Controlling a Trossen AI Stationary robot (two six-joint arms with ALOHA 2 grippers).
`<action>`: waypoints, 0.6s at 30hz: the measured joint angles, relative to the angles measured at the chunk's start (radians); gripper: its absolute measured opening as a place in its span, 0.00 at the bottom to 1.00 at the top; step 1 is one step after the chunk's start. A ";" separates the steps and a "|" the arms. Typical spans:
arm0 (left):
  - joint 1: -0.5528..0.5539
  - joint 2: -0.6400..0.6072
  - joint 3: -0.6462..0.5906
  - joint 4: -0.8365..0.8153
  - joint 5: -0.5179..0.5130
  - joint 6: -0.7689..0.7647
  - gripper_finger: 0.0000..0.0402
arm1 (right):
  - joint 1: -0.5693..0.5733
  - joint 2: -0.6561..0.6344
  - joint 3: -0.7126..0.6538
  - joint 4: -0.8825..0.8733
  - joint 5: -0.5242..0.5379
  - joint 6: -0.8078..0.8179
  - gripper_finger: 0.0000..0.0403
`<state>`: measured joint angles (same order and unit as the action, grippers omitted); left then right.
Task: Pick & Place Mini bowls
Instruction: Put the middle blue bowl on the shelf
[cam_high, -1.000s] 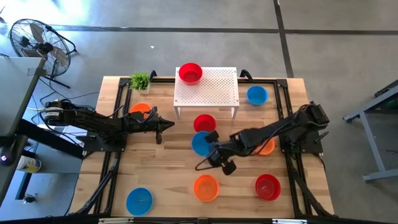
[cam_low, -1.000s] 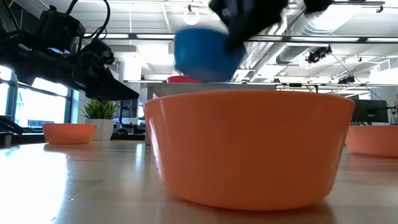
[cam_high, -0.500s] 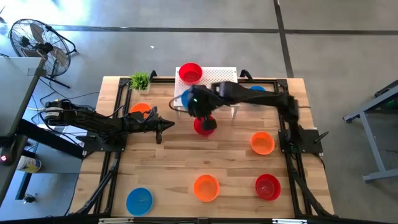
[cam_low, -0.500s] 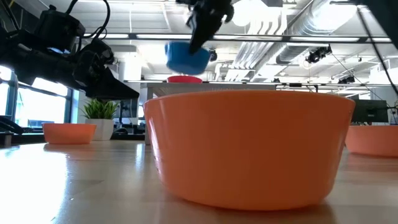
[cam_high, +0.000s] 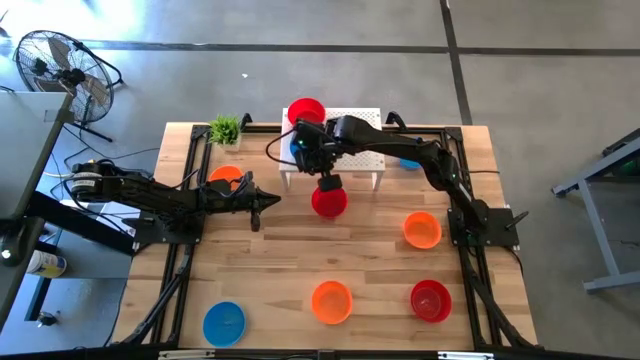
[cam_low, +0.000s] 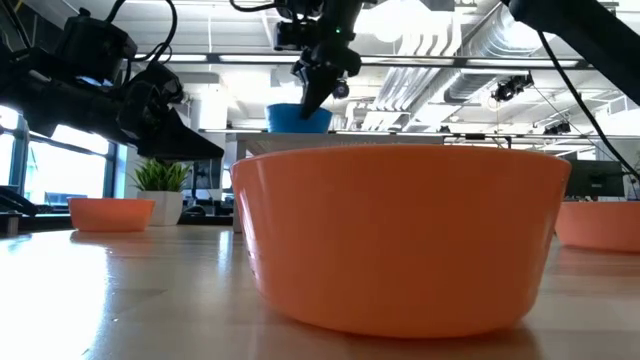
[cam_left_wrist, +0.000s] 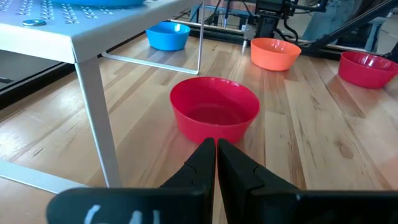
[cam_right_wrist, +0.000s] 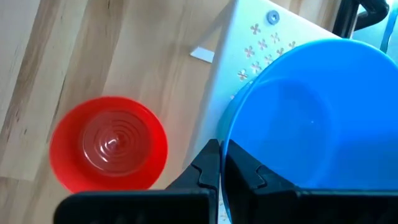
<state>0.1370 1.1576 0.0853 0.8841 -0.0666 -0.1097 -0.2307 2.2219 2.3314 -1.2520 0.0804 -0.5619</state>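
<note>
A small round blue plastic bowl (cam_right_wrist: 311, 118) sits clamped by its rim in the right tool (cam_right_wrist: 219, 163), held over the front left corner of the white perforated metal stand (cam_high: 362, 140). A red plastic bowl (cam_high: 329, 201) rests on the wooden surface (cam_high: 270, 270) just in front of the stand. The left tool (cam_left_wrist: 216, 148), fingers together and empty, hangs low facing that red bowl.

Bowl (cam_right_wrist: 298, 118) in right pincer (cam_right_wrist: 219, 163) over stand (cam_high: 352, 140) corner; another bowl (cam_high: 328, 201) before stand.
</note>
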 joint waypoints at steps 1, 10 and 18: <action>0.000 0.000 0.000 0.000 0.000 0.000 0.04 | -0.001 0.000 0.000 0.001 -0.001 0.000 0.01; 0.000 0.000 0.000 0.000 0.000 0.000 0.04 | -0.005 0.000 -0.005 0.010 -0.008 -0.005 0.04; 0.000 0.000 0.000 -0.001 0.008 0.000 0.04 | -0.005 0.000 -0.005 0.015 -0.001 -0.004 0.13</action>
<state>0.1371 1.1576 0.0853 0.8834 -0.0588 -0.1097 -0.2352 2.2215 2.3268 -1.2369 0.0794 -0.5663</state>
